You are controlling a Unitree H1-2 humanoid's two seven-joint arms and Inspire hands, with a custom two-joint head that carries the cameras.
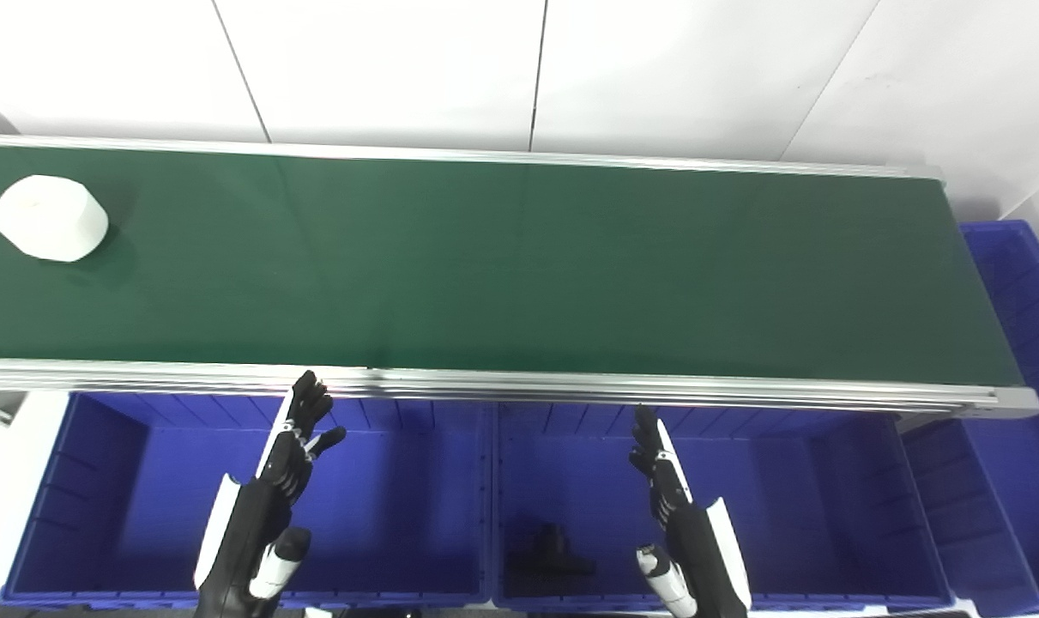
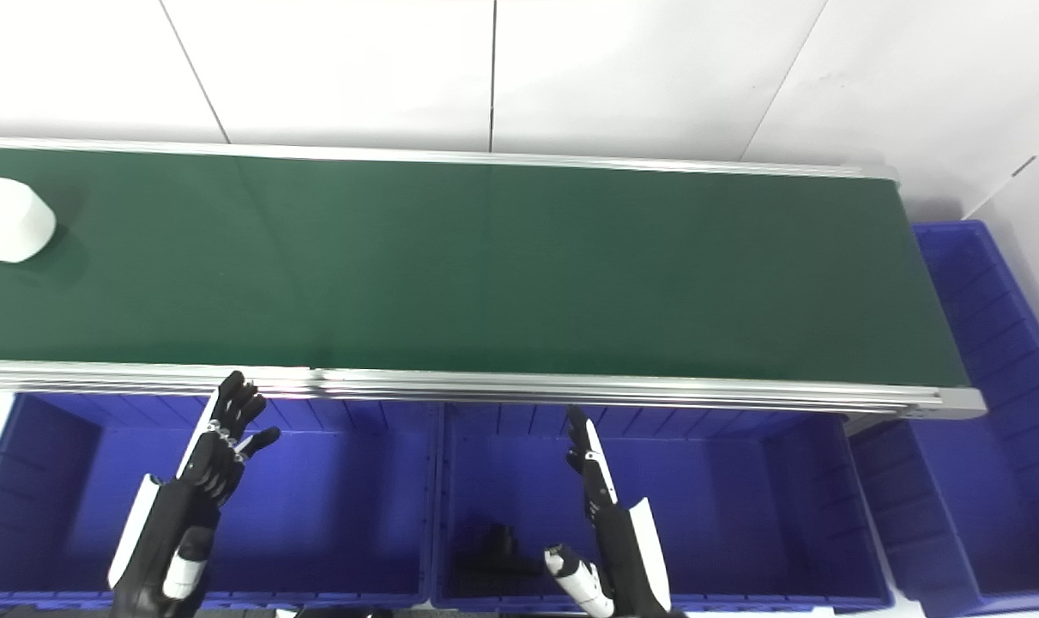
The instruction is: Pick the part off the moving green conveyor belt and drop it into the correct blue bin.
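White wall panels [image 1: 399, 60] with thin dark seams rise behind; a silver aluminium rail [image 1: 570, 388] runs along the near edge

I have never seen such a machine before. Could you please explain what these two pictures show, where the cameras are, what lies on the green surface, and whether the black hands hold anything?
Both pictures come from two cameras side by side on a humanoid robot's head, looking down at its work, so they show the same scene from slightly different places. The long green surface is a conveyor belt with metal rails. One thing lies on it: a white part, chunky and rounded, at the far left end. Below the belt stand blue bins: a left bin, a middle bin with a dark object inside, and another bin at the right end. The black-and-white shapes rising from the bottom edge are the robot's hands. The left hand and the right hand are both open, over the bins, holding nothing.
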